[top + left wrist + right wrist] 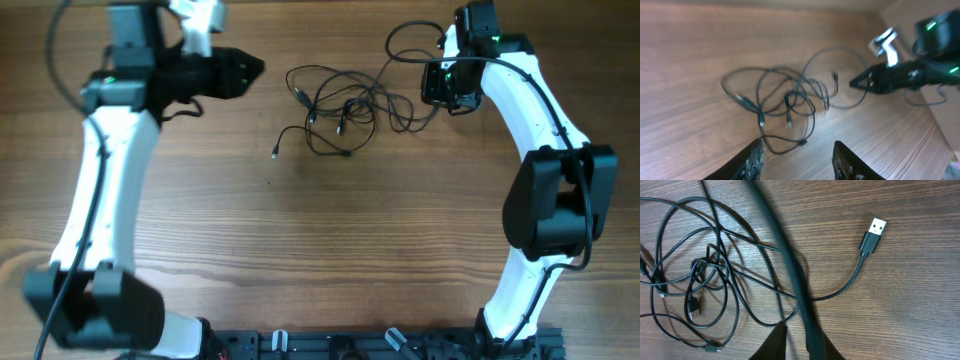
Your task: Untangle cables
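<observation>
Two arms and two grippers. One tangle of thin black cables (345, 108) lies on the brown wood-grain table (300, 250). The separate cords inside it cannot be counted.

Plug ends in the right wrist view: one silver-tipped USB plug (874, 232) lying clear of the knot, and at least three small dark ones inside it.

Left gripper (250, 70): jaws partly open and holding nothing. The tangle lies ahead of its fingers (754, 159), apart from them.

Right gripper (435, 88): just beside the tangle's far edge, jaws only a narrow slit apart with bare wood showing between. One blurred cord runs down against a fingertip (812, 332), not pinched between the two.
</observation>
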